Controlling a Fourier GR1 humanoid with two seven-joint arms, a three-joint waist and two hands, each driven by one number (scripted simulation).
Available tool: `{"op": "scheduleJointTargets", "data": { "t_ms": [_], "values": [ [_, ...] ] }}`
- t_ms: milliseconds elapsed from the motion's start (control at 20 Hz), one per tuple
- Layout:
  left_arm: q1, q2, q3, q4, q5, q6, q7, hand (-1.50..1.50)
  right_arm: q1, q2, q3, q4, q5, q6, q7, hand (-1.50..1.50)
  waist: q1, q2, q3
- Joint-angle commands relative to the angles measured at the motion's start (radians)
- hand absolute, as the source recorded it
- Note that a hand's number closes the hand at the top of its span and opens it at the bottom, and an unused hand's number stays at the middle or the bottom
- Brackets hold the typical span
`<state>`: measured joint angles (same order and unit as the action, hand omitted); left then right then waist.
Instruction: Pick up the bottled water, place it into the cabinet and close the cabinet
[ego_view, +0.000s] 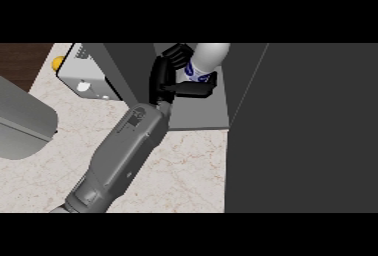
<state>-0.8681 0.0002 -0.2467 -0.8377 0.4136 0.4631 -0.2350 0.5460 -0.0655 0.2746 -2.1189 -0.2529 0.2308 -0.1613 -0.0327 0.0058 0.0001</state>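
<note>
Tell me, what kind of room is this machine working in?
Most likely a kitchen. There is a pale marbled counter, a dark cabinet with an open compartment, and a white appliance with a round yellow object behind it. A hand is holding a water bottle inside the cabinet.

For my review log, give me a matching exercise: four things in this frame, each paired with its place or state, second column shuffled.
Things:
1. bottled water
2. hand
3. cabinet door
4. white appliance

Places or states:
A. open, filling the view's right
B. held over the cabinet shelf
C. on the counter, left of the cabinet
D. curled round the bottle

Pairs: 1-B, 2-D, 3-A, 4-C
</note>
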Motion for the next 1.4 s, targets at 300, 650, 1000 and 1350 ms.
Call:
{"op": "scheduleJointTargets", "data": {
  "t_ms": [300, 650, 1000, 1350],
  "values": [
    [-0.213, 0.0, 0.049, 0.373, -0.016, 0.052, -0.085, 1.5, 0.04, -0.036, -0.014, -0.008, -0.04, 0.043, -0.028, -1.5, -0.021, 0.005, 0.0],
    [-0.252, 0.02, 0.127, 0.571, -0.071, 0.018, -0.218, 1.5, -0.012, -0.011, 0.012, 0.052, -0.012, 0.023, -0.018, -1.5, -0.022, 0.015, 0.0],
    [-0.29, 0.017, 0.09, 0.687, -0.141, 0.143, -0.238, 1.5, -0.053, 0.009, 0.027, 0.013, 0.007, -0.02, 0.026, -1.5, -0.026, 0.017, -0.001],
    [-0.262, 0.088, 0.091, 0.75, -0.167, 0.19, -0.289, -1.5, -0.036, -0.012, 0.016, 0.047, 0.003, 0.013, -0.011, -1.5, -0.04, 0.025, -0.001]
  ]
}}
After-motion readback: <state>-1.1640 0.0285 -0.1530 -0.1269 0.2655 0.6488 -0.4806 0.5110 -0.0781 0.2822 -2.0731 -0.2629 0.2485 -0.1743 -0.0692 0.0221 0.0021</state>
